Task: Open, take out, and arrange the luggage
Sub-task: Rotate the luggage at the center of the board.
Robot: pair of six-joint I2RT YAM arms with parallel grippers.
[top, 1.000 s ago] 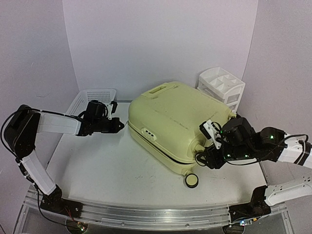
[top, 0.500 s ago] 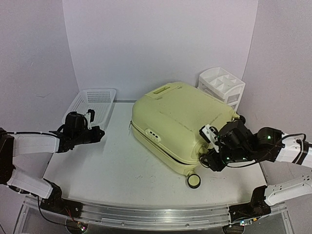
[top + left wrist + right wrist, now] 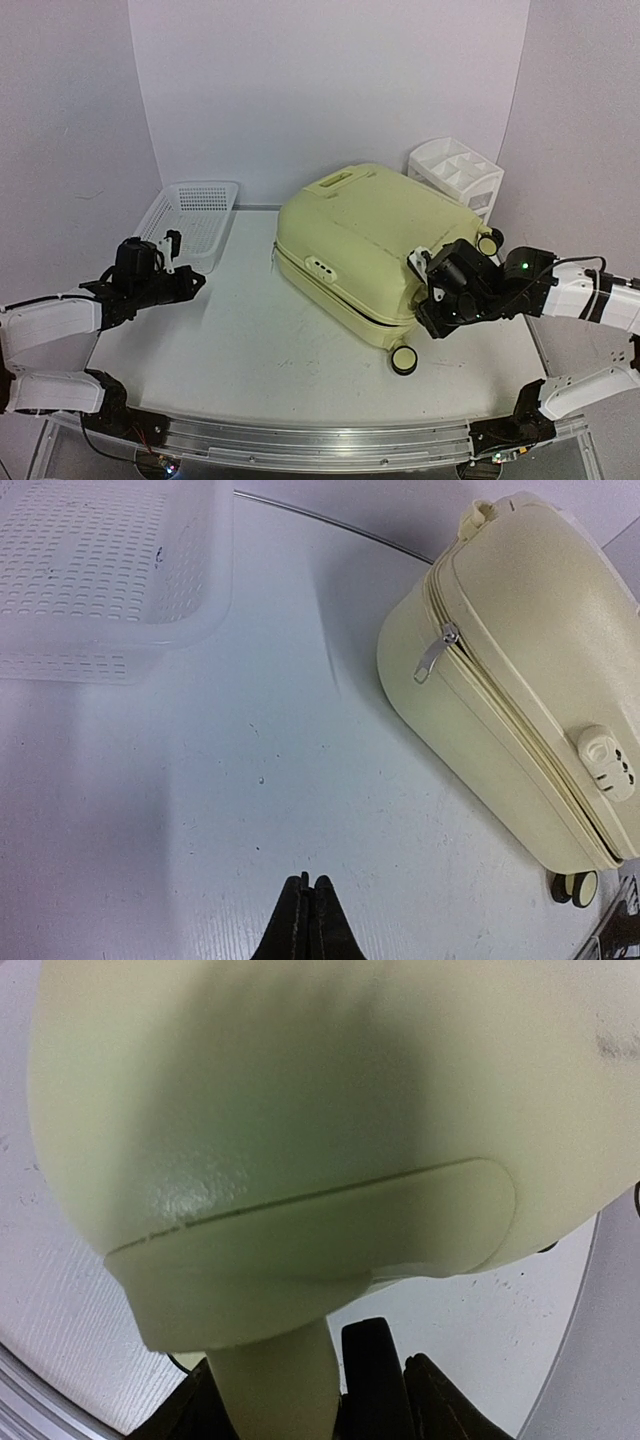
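Luggage (image 3: 370,240) lies flat and partly unzipped on the right half of the table (image 3: 250,350), set on a slant.

Its long axis runs far-left to near-right, wheels (image 3: 404,360) toward the right edge. There's bare room to its left and front. Left gripper (image 3: 308,882) is pressed together near the left edge. Right gripper (image 3: 290,1380) straddles a pale stem, and I can't tell whether it is gripping. The basket (image 3: 190,205) sits far-left, the organizer (image 3: 455,175) far-right.

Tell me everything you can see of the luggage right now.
The luggage is a pale yellow-green hard shell with rounded corners, lying flat and diagonal on the table, partly unzipped. A zipper pull hangs at the far left corner; a lock sits on the front side, a moulded handle at the far end, cream wheels on the right. The right gripper straddles its near corner; grip unclear.
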